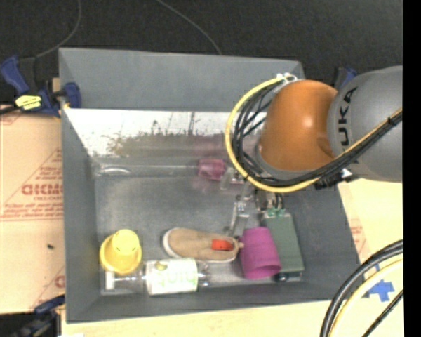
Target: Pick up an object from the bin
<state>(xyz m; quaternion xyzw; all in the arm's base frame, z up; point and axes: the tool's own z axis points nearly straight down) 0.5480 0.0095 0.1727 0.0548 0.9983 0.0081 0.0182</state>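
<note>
Bin (77, 209): hovering with gripper (240, 220) over beige shoe (193, 244) beside magenta cup (258, 253), showing "UKA" on arm (372, 125); cannot tell if clenched.

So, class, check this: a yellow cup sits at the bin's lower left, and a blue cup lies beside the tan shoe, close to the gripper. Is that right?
Not quite. The camera view shows that the cup beside the tan shoe is magenta, not blue. The rest holds: the yellow cup sits at the lower left of the bin, and the magenta cup lies close to the gripper.

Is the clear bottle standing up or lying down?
Lying down. The clear bottle rests on its side along the front wall of the bin.
</note>
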